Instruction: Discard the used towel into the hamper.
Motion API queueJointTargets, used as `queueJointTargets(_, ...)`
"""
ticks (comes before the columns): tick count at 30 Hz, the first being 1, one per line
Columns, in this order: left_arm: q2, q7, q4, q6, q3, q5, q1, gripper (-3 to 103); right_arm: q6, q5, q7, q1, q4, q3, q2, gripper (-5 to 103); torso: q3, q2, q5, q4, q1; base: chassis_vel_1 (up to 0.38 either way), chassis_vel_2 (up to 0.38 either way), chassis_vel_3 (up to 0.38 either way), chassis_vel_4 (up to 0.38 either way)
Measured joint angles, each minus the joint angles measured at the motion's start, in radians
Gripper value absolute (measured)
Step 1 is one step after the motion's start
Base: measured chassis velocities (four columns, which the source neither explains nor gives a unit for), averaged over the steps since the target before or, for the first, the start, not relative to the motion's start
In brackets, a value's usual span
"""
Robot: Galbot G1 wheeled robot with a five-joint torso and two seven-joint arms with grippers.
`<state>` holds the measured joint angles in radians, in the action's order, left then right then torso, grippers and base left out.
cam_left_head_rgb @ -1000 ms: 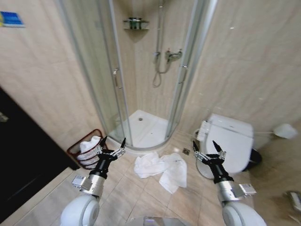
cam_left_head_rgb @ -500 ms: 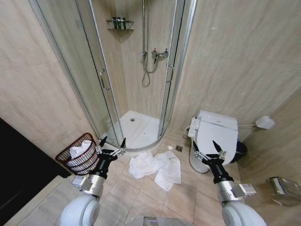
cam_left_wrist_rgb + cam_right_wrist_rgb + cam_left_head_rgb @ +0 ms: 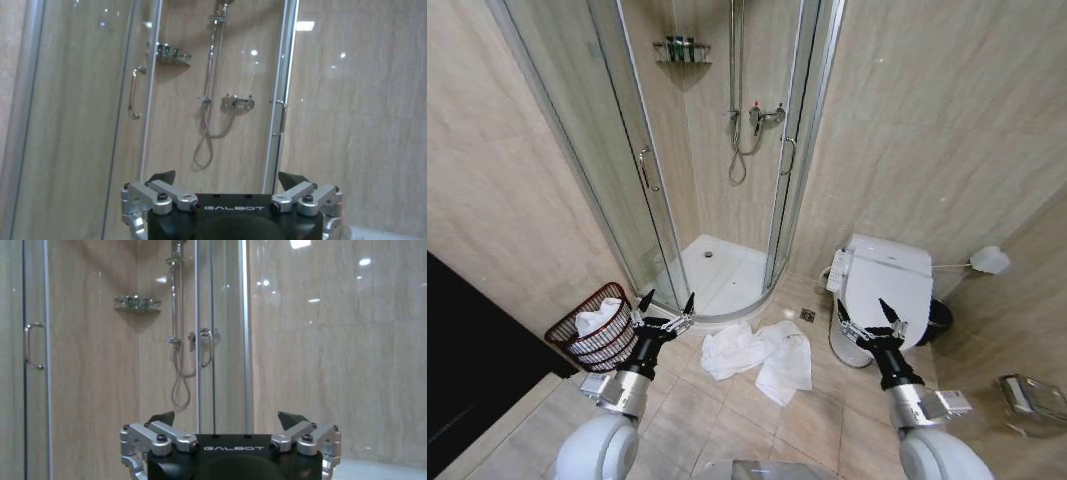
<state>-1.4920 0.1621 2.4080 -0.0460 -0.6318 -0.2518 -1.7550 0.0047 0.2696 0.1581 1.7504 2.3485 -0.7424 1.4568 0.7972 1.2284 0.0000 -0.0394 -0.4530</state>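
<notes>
Nothing has shifted over the last half second; a second ago the camera looked further left, so the whole scene sat differently. Hamper (image 3: 593, 328) stands on the floor by the left wall, next to the shower door, with a white cloth (image 3: 597, 319) bunched inside it. Left gripper (image 3: 666, 302) hovers just beside the hamper's rim, fingers spread and empty. Used towel (image 3: 760, 355) lies crumpled on the tiles between the two arms, apart from both. Right gripper (image 3: 868, 311) hangs wide open before the toilet (image 3: 885, 288).
</notes>
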Motion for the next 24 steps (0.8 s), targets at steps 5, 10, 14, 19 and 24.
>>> queueJointTargets(5, 0.000, 0.000, 0.000, 0.000, 0.000, 0.000, 0.000, 100, 0.000, 0.000, 0.000, 0.000, 0.000, 0.000, 0.000, 100, -0.004, -0.008, 0.0000, 0.0001, 0.004, 0.000, 0.000, 0.000, 0.000)
queueJointTargets(10, 0.000, 0.000, 0.000, 0.000, 0.000, 0.000, 0.000, 100, 0.000, 0.000, 0.000, 0.000, 0.000, 0.000, 0.000, 100, -0.009, -0.017, 0.0000, 0.0001, 0.008, -0.055, -0.066, -0.061, -0.051)
queueJointTargets(14, 0.000, 0.000, 0.000, 0.000, 0.000, 0.000, 0.000, 100, 0.000, 0.000, 0.000, 0.000, 0.000, 0.000, 0.000, 100, -0.014, -0.027, 0.0000, 0.0001, 0.012, -0.078, -0.092, -0.071, -0.087)
queueJointTargets(19, 0.000, 0.000, 0.000, 0.000, 0.000, 0.000, 0.000, 100, 0.000, 0.000, 0.000, 0.000, 0.000, 0.000, 0.000, 100, -0.023, -0.043, 0.0001, -0.0001, 0.020, -0.086, -0.096, -0.095, -0.088)
queueJointTargets(24, 0.000, 0.000, 0.000, 0.000, 0.000, 0.000, 0.000, 100, 0.000, 0.000, 0.000, 0.000, 0.000, 0.000, 0.000, 100, -0.036, -0.068, -0.0001, 0.0002, 0.031, -0.130, -0.108, -0.119, -0.108)
